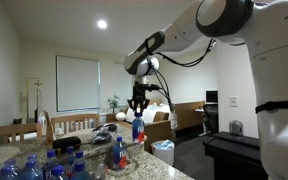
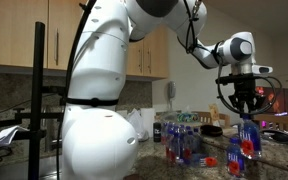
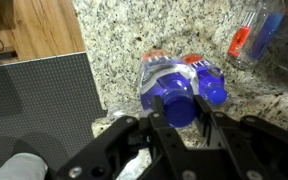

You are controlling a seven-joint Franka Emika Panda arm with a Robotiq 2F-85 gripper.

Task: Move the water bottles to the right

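Water bottle (image 3: 179, 102), clear plastic with a blue cap, is seen from above in the wrist view with its cap end toward the camera. In both exterior views it hangs upright directly under the gripper (image 1: 137, 113) (image 2: 246, 118). Whether its base touches the counter cannot be told. The gripper's two fingers (image 3: 158, 126) stand narrow, one on each side of the bottle's top, clamped on it. A second bottle (image 3: 210, 84) (image 2: 235, 156) stands just beside the gripped one, on the speckled granite counter (image 3: 114, 40). A red-labelled bottle (image 3: 252, 38) shows tilted near the wrist view's upper right corner, apart from the pair. The cluster of bottles (image 1: 46, 166) (image 2: 179, 140), blue-capped and packed close, occupies the counter well apart from the gripped bottle. A dark meshed surface (image 3: 34, 100) borders the counter edge in the wrist view. The white robot arm (image 2: 104, 90) fills the foreground of an exterior view and reaches over to the gripper.
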